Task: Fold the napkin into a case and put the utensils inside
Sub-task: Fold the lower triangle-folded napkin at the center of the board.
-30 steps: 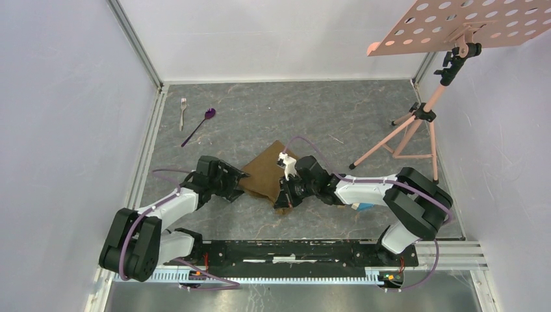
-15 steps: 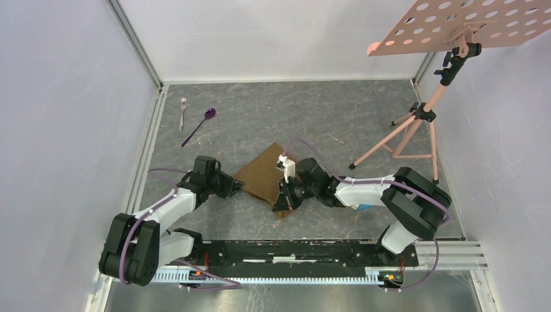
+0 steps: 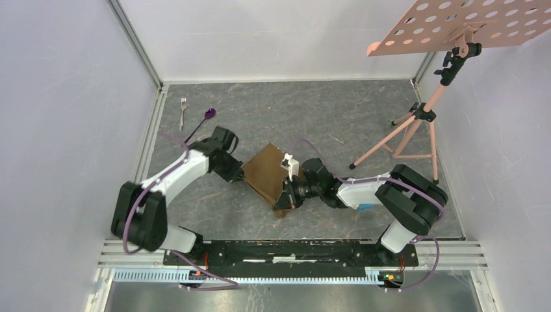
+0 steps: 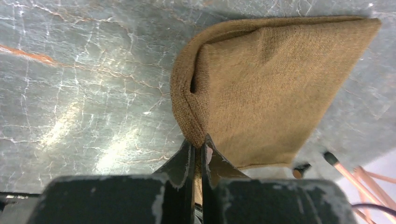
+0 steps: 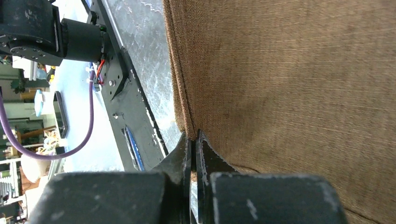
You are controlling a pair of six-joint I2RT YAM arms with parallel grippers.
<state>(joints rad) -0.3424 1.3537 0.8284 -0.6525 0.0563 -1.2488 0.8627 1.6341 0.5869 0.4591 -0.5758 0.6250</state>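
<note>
The brown napkin (image 3: 266, 177) lies folded in the middle of the table, its left edge doubled over. My left gripper (image 3: 242, 173) is shut on that left folded edge; in the left wrist view the cloth (image 4: 261, 84) is pinched at my gripper (image 4: 201, 144). My right gripper (image 3: 286, 197) is shut on the napkin's near corner, and the right wrist view has cloth (image 5: 289, 79) clamped in the gripper (image 5: 194, 137). The silver fork (image 3: 183, 112) and the purple spoon (image 3: 200, 125) lie at the far left, apart from the cloth.
A pink tripod stand (image 3: 416, 127) with a perforated board (image 3: 468, 23) stands at the right. A small blue block (image 3: 364, 207) peeks from under the right arm. Walls close the left, far and right sides; a black rail (image 3: 292, 252) runs along the near edge.
My left gripper closed on the napkin's left edge and lifted slightly. The right gripper stayed shut, shifting slightly.
</note>
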